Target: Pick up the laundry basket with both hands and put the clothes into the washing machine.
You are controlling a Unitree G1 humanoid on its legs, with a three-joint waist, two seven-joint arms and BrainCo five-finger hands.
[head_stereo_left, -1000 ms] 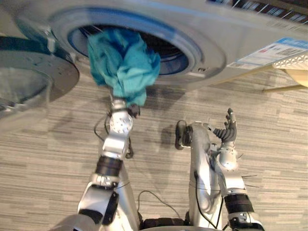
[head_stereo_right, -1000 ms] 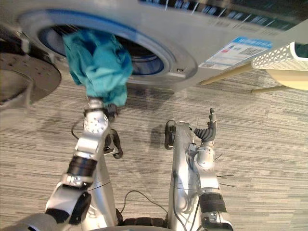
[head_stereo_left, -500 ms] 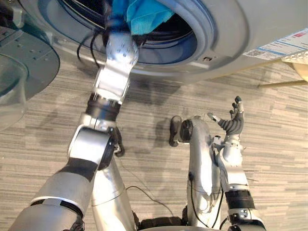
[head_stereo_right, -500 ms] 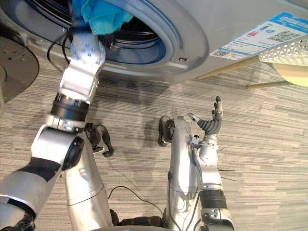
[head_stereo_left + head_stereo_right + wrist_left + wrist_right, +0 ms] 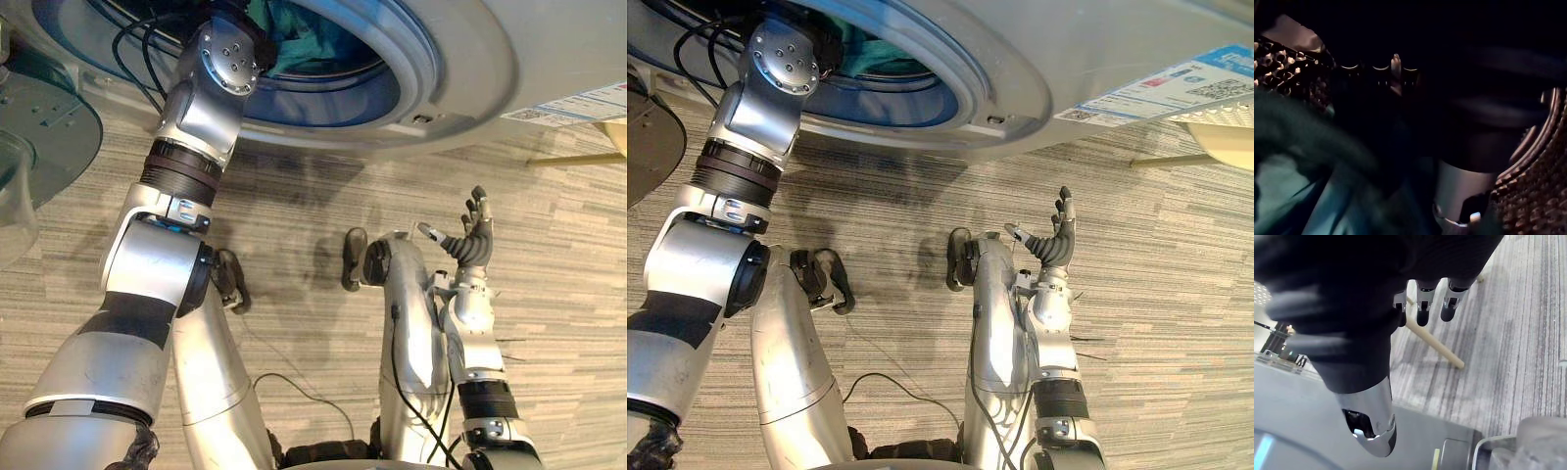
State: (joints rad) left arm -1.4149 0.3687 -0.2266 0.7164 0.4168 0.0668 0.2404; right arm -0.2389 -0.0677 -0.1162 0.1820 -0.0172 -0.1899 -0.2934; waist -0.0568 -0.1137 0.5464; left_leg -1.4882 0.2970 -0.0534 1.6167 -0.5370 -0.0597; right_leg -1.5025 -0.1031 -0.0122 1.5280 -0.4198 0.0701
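The washing machine's round opening faces me, and teal clothes lie inside its drum. My left arm reaches through the opening, so the hand is hidden past the rim. In the left wrist view my left hand is deep in the dark perforated drum, with teal cloth beside it. My right hand hovers open and empty above the floor, to the right of the opening, its fingers straight. A corner of the white lattice laundry basket shows at the far right.
The machine's open door stands out at the left. The basket rests on a cream stand with wooden legs at the right. Grey striped carpet lies below the machine.
My left arm has pushed forward and carried the teal clothes from in front of the opening into the drum. The view has shifted towards the machine. The right hand has stayed put.
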